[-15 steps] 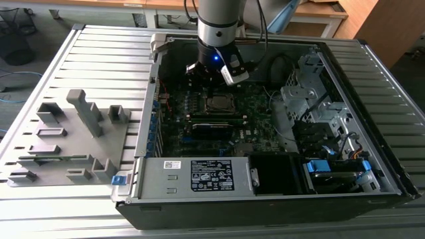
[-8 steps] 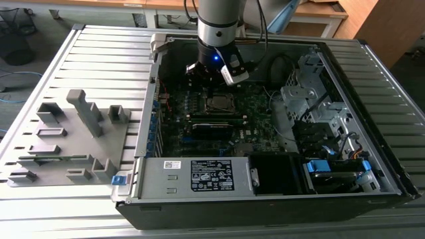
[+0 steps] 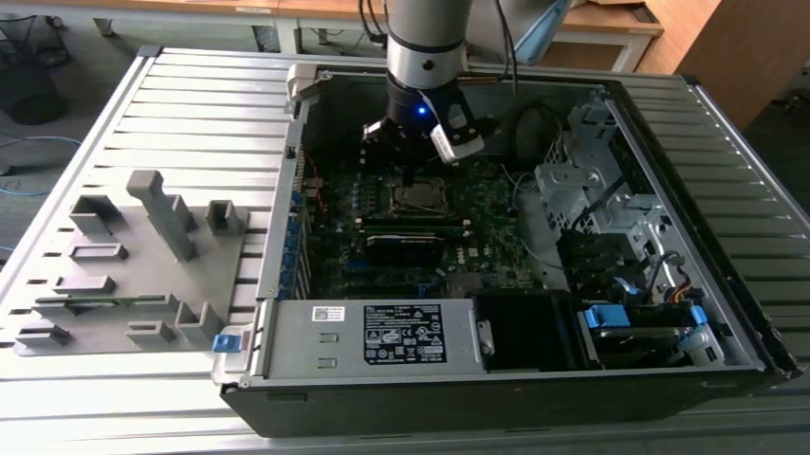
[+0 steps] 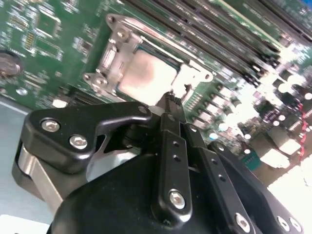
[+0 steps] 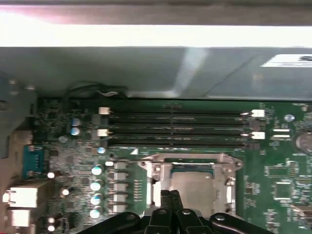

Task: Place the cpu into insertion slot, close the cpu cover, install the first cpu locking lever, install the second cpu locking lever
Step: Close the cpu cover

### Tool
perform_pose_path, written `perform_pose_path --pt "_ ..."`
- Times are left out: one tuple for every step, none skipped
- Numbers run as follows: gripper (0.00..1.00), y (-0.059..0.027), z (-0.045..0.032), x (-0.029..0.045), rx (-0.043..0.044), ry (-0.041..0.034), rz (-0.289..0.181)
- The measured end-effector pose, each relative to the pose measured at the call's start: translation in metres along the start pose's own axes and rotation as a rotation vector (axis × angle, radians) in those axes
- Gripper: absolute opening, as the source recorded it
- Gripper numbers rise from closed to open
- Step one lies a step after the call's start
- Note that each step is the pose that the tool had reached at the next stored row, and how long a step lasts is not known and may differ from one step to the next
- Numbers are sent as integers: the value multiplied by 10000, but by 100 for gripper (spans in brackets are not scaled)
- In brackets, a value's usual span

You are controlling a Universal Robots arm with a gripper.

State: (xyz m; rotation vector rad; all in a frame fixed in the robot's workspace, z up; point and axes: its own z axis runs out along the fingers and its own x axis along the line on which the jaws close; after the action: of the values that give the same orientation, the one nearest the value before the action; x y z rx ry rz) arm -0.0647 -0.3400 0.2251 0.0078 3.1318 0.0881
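Note:
The cpu [image 4: 146, 75] lies in the insertion slot [image 3: 418, 197] on the green motherboard, its dull silver top showing [image 5: 192, 187]. The cpu cover [image 4: 114, 53], a silver frame plate [image 5: 195, 158], lies flat around the chip. My gripper [image 3: 412, 173] hangs straight over the socket inside the open computer case. In both wrist views its black fingers are pressed together, the tips [image 4: 171, 99] right at one edge of the socket [image 5: 168, 195]. I cannot tell whether a thin lever sits between them.
Long black memory slots [image 5: 175, 129] run beside the socket. The case walls, a silver power supply [image 3: 379, 332] and a drive cage [image 3: 595, 190] hem in the board. A grey fixture tray [image 3: 127, 265] lies on the slatted table at the exterior view's left.

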Motion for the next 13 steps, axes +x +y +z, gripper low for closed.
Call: perform_pose_path --pt "11 0 0 -29 0 0 1" --pt "11 0 1 -53 0 0 2" --pt "11 0 1 -75 0 -1 0" --pt "11 0 1 -95 0 0 0" --pt "11 0 1 -109 1 0 0" --pt "11 0 1 -112 0 0 0" --pt "11 0 1 -113 0 0 0" --pt "11 0 2 -113 -2 -13 1" --pt "11 0 3 -113 -3 -52 0" --pt "11 0 5 -113 -3 -102 -4" --pt "11 0 6 -113 -4 -144 -7" --pt "11 0 7 -114 -6 -163 -8" --pt "11 0 7 -114 -5 -164 -9"
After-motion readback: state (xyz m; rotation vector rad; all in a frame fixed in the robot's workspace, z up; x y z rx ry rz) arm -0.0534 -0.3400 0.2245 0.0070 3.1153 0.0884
